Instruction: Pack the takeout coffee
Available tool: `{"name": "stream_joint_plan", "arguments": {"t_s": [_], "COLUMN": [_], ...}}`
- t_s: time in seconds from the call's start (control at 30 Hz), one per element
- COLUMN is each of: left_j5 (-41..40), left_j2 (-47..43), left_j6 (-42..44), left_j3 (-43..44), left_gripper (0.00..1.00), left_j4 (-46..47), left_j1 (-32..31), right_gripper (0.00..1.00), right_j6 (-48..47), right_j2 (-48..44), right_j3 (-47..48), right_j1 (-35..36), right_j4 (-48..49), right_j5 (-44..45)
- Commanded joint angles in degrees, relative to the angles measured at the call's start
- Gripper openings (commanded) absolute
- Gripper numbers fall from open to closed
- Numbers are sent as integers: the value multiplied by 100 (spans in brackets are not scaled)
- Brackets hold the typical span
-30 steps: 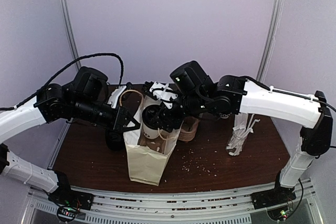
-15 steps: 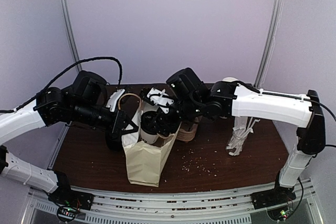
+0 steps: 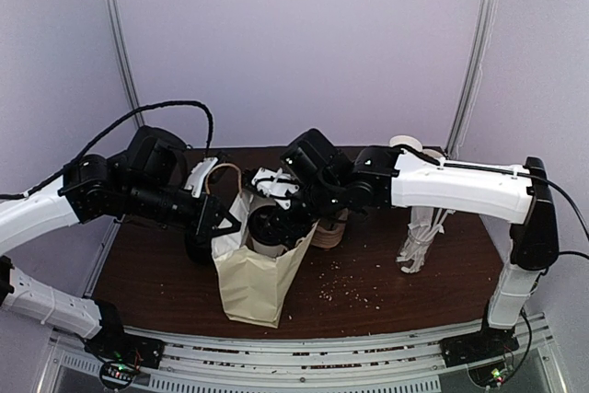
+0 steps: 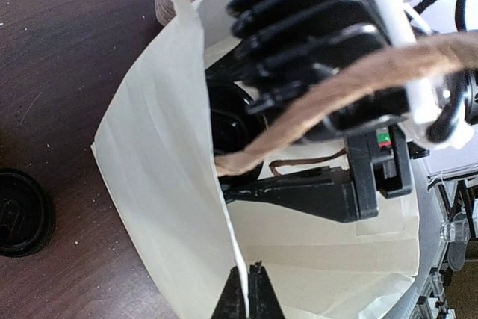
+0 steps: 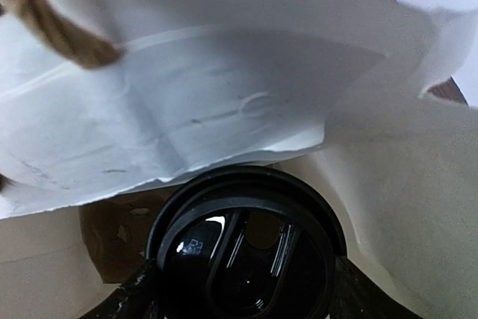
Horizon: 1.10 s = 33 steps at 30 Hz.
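The takeout coffee (image 3: 268, 246), a white cup with a black lid (image 5: 243, 248), hangs upright in the mouth of a white paper bag (image 3: 253, 278). My right gripper (image 3: 276, 220) is shut on it, with one black finger (image 5: 131, 296) on each side of the lid. In the left wrist view the right gripper's black body (image 4: 314, 42) fills the bag's opening, with the lid (image 4: 231, 128) below it. My left gripper (image 4: 250, 296) is shut on the bag's left rim (image 4: 224, 207) and holds that wall out. A brown twine handle (image 4: 336, 95) crosses over the right gripper.
A short black stack of lids (image 3: 198, 246) stands left of the bag, under the left arm. A brown stack of sleeves (image 3: 331, 227) stands just behind the bag. A bundle of white wrapped sticks (image 3: 419, 236) stands at the right. Crumbs dot the dark table (image 3: 368, 292).
My right arm has come down and to the left, carrying the cup lower into the bag's mouth. The left gripper has kept its hold on the rim, shifting slightly.
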Motion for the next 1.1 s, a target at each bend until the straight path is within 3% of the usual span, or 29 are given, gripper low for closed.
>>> {"name": "stream_joint_plan", "arguments": {"t_s": [0.0, 1.07], "left_j5": [-72, 6], "left_j2": [-37, -116], "left_j6": [210, 274], "left_j3": [-93, -330], "left_gripper": [0, 0], "left_j4": [208, 449], "left_j1": [-6, -6], "right_gripper": [48, 47], "right_j6": [-28, 370], "right_j2": [237, 1008], "right_j3": [268, 127], "right_j1": [95, 117], "right_j4": [-423, -379], "right_j5": [447, 305]}}
